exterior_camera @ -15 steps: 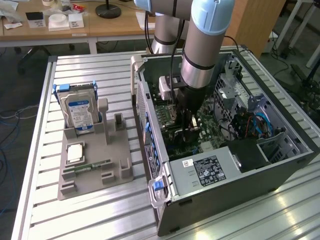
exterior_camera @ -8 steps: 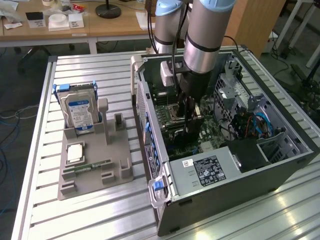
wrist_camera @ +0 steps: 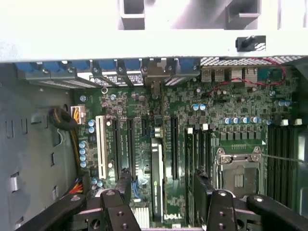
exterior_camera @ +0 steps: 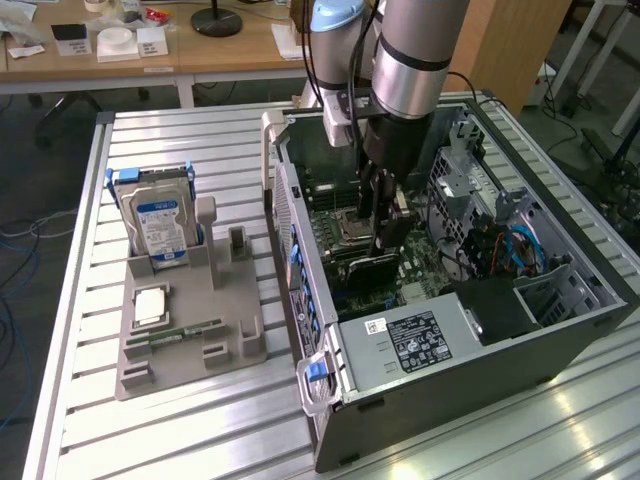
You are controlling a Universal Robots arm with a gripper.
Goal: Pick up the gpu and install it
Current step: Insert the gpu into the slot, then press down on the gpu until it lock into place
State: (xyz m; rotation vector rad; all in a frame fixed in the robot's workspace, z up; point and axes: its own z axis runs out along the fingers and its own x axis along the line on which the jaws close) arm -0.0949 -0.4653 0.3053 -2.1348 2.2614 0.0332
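Note:
The gpu (wrist_camera: 157, 180) stands on edge in a motherboard (wrist_camera: 226, 110) slot inside the open computer case (exterior_camera: 480, 360). In the wrist view I see its thin top edge. Its bracket end reaches toward the rear slot covers (wrist_camera: 156, 77). In the exterior view the gpu (exterior_camera: 365, 272) is a black card low in the case, just below my gripper (exterior_camera: 385, 228). My gripper (wrist_camera: 162, 179) is open, with one finger (wrist_camera: 123, 185) on each side of the card and a gap between each finger and the card. Nothing is held.
The empty CPU socket (wrist_camera: 238, 171) and memory slots lie close beside the card. On the exterior view's left a grey parts holder (exterior_camera: 235, 300) carries a blue-labelled hard drive (exterior_camera: 160, 225), a CPU (exterior_camera: 150, 305) and a RAM stick (exterior_camera: 185, 333). A drive cage (exterior_camera: 470, 195) and the case walls hem in the arm.

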